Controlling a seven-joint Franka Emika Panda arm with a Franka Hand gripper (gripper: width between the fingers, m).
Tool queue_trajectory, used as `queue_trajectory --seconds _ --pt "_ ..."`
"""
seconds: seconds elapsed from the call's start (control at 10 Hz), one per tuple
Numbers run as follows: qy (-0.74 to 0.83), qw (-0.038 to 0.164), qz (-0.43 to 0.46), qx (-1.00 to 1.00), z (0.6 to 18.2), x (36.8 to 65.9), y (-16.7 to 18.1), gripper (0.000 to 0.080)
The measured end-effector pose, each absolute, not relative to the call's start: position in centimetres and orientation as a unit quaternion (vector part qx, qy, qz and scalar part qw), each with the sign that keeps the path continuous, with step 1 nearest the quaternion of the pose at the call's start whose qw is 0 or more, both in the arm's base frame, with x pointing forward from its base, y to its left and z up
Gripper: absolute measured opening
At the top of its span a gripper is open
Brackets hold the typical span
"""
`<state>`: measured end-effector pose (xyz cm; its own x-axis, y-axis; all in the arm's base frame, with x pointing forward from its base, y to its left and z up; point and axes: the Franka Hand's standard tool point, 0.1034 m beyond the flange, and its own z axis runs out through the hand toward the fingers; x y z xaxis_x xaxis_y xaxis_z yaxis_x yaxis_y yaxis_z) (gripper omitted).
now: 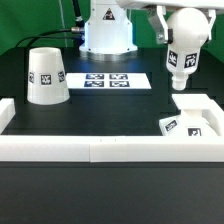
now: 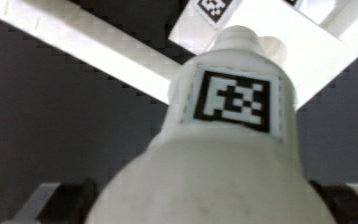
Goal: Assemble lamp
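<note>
Claw (image 2: 202,200) clamped on the fat end of the bulb (image 1: 185,48). Bulb is held off the counter (image 1: 110,115) toward the far edge on the exterior view's right, neck pointing down. Base (image 1: 192,118) lies flat below it by the near corner on that side, against the border wall (image 1: 100,150). Shade (image 1: 45,75) stands upright near the edge on the exterior view's left.

The arm (image 1: 107,30) is glossy white with soft bluish shading, and its broad, rounded base column widens into a foot. A second white link (image 1: 150,14) is smooth and tubular, with thin dark seams where the sections meet. The gripper (image 2: 197,205) has two fingers (image 2: 55,203), which appear in the wrist view as blurred grey slabs with darker edges.
</note>
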<state>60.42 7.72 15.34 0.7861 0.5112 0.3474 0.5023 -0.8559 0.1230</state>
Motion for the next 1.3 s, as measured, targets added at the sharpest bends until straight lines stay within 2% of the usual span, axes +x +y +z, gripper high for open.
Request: queue_trajectory --seconds 0.4,1.3 --pt "0.263 0.021 0.216 0.940 15.2 60.6 7.0 0.0577" --pt "0.270 0.014 0.226 0.936 14.2 60.0 9.8 0.0577"
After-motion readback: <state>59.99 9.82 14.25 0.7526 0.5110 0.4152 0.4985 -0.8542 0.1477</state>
